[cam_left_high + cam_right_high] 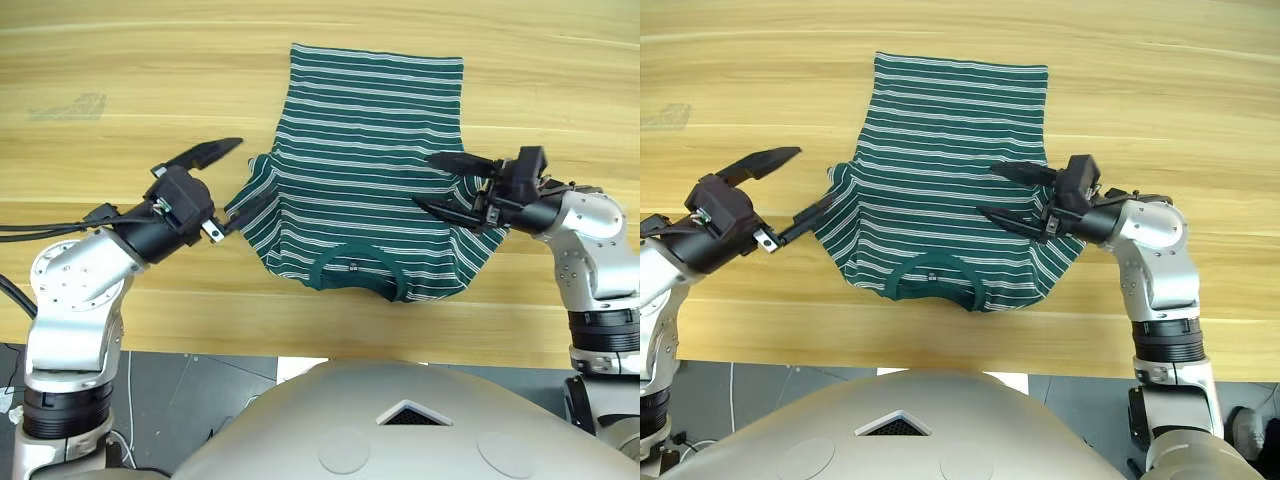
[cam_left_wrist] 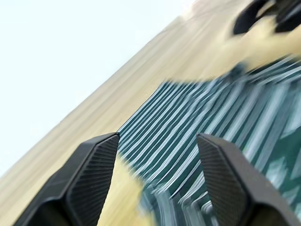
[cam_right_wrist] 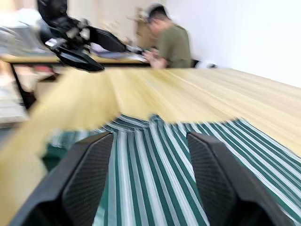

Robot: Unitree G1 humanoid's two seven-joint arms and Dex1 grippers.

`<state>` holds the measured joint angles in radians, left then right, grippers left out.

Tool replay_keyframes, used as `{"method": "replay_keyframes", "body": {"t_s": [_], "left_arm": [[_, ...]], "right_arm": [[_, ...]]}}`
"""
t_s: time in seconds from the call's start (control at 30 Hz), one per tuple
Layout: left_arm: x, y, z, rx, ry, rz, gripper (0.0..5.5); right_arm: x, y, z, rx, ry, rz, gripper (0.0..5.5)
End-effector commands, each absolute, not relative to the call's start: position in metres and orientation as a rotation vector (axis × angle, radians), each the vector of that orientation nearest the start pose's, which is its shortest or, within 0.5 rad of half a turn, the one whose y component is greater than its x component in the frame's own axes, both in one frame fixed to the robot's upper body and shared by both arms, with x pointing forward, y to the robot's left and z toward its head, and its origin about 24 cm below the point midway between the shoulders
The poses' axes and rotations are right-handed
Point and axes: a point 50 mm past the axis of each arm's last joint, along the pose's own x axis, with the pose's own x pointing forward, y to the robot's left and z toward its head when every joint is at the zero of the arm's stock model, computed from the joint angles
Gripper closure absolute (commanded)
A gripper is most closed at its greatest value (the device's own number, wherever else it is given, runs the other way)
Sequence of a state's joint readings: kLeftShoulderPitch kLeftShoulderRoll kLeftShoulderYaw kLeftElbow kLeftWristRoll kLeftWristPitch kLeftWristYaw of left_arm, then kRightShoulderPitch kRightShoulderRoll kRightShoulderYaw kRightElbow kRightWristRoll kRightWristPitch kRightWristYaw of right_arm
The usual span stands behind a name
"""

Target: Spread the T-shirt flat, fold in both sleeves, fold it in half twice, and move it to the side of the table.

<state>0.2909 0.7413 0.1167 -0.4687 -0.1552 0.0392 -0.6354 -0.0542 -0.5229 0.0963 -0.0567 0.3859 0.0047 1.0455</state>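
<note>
– Green striped T-shirt (image 1: 365,130), where is it from your pincers?

– Between them, on the wood table (image 1: 120,60). The collar (image 1: 352,265) is on the near side and the hem is on the far side, beyond both sets of fingertips.

– Left pincer (image 1: 240,178)?

– Spread wide, nothing in it. It sits just off the shirt's left edge. My lower finger (image 1: 232,220) points at the bunched left sleeve (image 1: 258,192), right by it, but I can't tell if it's touching. My upper finger is over bare wood. In my left wrist view, the stripes run between and beyond my two fingers (image 2: 91,174).

– Right pincer (image 1: 424,180)?

– Also spread, also holding nothing. It's over the shirt's right shoulder area, tips pointing inward toward the middle of the cloth. The right sleeve is under and behind it, toward my wrist. I can't tell whether there's contact with the fabric. In my right wrist view, both fingers (image 3: 89,179) frame striped cloth, with bare table past that.

– Shirt flat?

– The body lies mostly flat. It's rumpled at both sleeves, close to each pincer.
</note>
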Motion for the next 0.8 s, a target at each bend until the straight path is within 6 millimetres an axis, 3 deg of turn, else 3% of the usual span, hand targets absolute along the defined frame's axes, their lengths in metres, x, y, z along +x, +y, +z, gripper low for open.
{"method": "replay_keyframes", "body": {"t_s": [0.03, 0.2, 0.47, 0.67, 0.8], "left_arm": [[0.2, 0.229, 0.085, 0.904, 0.106, -0.697, 2.46], [0.208, 0.222, 0.051, 1.251, 0.104, -0.823, 2.46], [0.209, 0.221, 0.021, 1.266, 0.111, -0.883, 2.46], [0.199, 0.242, 0.031, 1.322, 0.139, -0.87, 2.46], [0.18, 0.237, 0.037, 1.342, 0.146, -0.937, 2.46]], "right_arm": [[0.256, -0.173, 0.072, -0.435, -0.009, 1.041, 2.63], [0.258, -0.167, 0.055, -0.748, 0.016, 1.07, 2.63], [0.249, -0.175, 0.031, -0.885, 0.082, 1.113, 2.63], [0.246, -0.183, 0.026, -0.919, 0.105, 1.101, 2.63], [0.245, -0.184, 0.026, -0.919, 0.104, 1.097, 2.63]]}}
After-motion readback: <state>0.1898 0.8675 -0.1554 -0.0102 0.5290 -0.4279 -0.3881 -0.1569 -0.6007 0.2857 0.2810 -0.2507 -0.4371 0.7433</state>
